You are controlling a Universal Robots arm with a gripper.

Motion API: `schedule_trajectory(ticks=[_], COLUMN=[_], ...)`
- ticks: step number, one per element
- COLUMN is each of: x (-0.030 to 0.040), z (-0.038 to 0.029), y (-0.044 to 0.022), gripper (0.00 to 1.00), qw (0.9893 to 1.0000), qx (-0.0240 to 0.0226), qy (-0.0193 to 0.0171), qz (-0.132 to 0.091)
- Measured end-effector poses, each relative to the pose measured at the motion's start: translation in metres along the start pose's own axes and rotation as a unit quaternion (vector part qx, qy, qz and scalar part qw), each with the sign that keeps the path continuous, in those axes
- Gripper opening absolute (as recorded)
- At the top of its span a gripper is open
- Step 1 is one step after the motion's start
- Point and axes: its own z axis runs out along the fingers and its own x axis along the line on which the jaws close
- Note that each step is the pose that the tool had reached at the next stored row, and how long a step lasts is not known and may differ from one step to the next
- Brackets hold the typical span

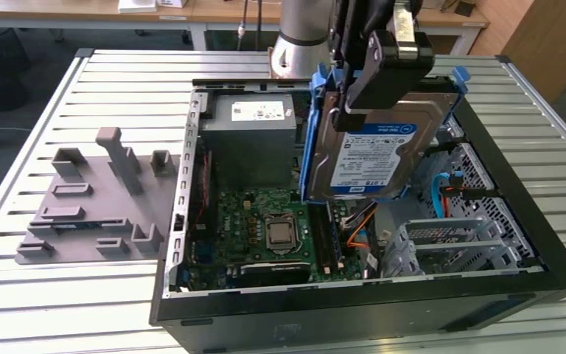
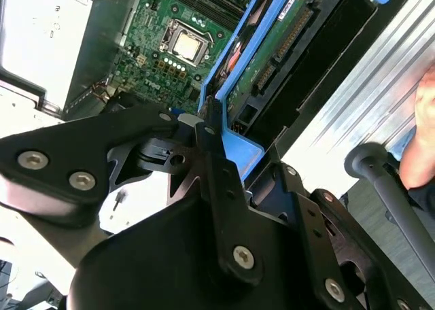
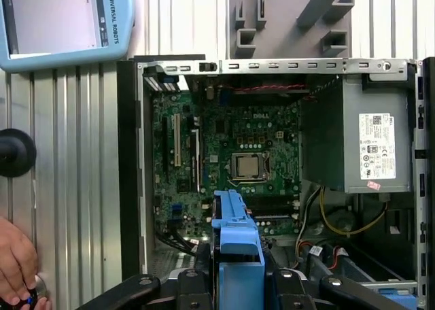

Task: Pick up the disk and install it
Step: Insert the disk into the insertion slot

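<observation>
Nearest in the exterior view is the black front wall of the open computer case [image 1: 362,313], which lies on its side on a slatted metal table [image 1: 27,125]. Just inside that wall the green motherboard [image 1: 253,228] lies flat on the case floor, with its square processor socket [image 1: 281,234] near the middle. The metal drive cage [image 1: 450,243] fills the case's corner toward the exterior view's right.

Over the middle of the case, above the gap between board and cage, hangs the disk [image 1: 371,158]. It is upright and slightly tilted, its blue-and-white label faces the camera, and its blue frame runs round the edges. The gripper [image 1: 362,92] sits directly above it, closed tight on the disk's upper end. In the first wrist view the black fingers [image 3: 204,266] press the blue frame from both sides.

Deeper in the case, left of the disk in the exterior view, the grey power supply box [image 1: 248,136] stands against the far wall. Outside the case, on the exterior view's left, a grey plastic fixture [image 1: 96,199] rests on the table. Beyond the case's far wall rises the arm's base [image 1: 298,48]. In the first wrist view a person's hand [image 3: 17,266] lies on the table outside the case
</observation>
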Motion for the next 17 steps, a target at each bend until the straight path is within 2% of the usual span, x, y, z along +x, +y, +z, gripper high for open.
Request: schedule_trajectory(ticks=[7,11,17], x=[0.0140,0.0190,0.0221], z=[0.0024,0.0037,0.0056], y=[-0.0035,-0.0094,-0.0217], gripper=[0.36,0.36,0.36], qw=[1.0000,1.0000,1.0000], qx=[0.0003,0.0002,0.0002], qy=[0.0000,0.0000,0.0000], qz=[0.000,0.000,0.000])
